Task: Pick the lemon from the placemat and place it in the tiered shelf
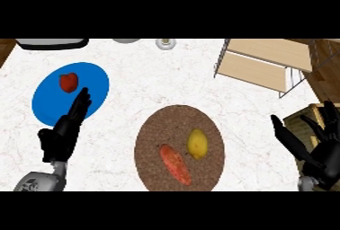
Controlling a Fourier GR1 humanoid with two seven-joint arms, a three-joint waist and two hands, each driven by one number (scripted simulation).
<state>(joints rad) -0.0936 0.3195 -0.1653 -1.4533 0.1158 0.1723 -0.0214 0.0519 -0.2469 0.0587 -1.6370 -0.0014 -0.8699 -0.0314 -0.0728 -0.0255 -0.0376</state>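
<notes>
The right hand (319, 148) stood at the right edge of the head view, fingers spread wide and upright, holding nothing. It was well apart from the lemon and showed over the counter's right edge. The left hand (66, 128) was at the lower left, its fingers straight and together, extended up toward a blue plate (93, 78); the fingertips overlapped the plate's lower rim, and the hand carried nothing.

The lemon (197, 143) lay on the round brown placemat (166, 123), right of the mat's centre, between the two hands. Just beside it, to its lower left, lay an elongated orange-red vegetable (175, 164), tilted; whether the two touched could not be told. A red item (68, 82), possibly a pepper, sat on the blue plate near its upper left.

The tiered shelf (266, 63), wooden boards in a wire frame, stood at the upper right of the white marble counter (153, 76), well apart from the placemat.
</notes>
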